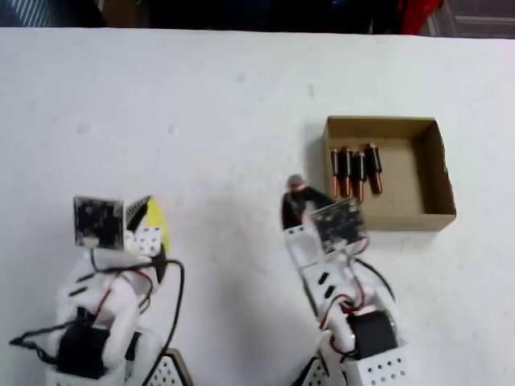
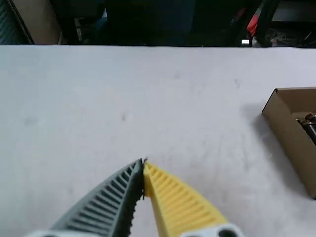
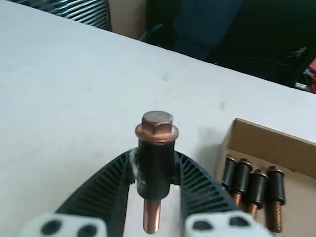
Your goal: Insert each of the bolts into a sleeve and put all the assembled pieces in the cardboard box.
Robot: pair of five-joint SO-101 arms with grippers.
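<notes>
White counter carries the cardboard box near the right arm, and four assembled pieces lie inside it. Beside the box, the right hand grips a black sleeve with a copper bolt through it, upright. Above the counter, the left hand is closed and empty.

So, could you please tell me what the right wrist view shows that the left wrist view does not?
Right wrist, not left: the right gripper shut on a sleeve with a bolt through it, and four pieces plainly in the box. Left wrist, not right: the left gripper, shut and empty. Both: the table and the box; the left catches just an edge of the pieces.
</notes>
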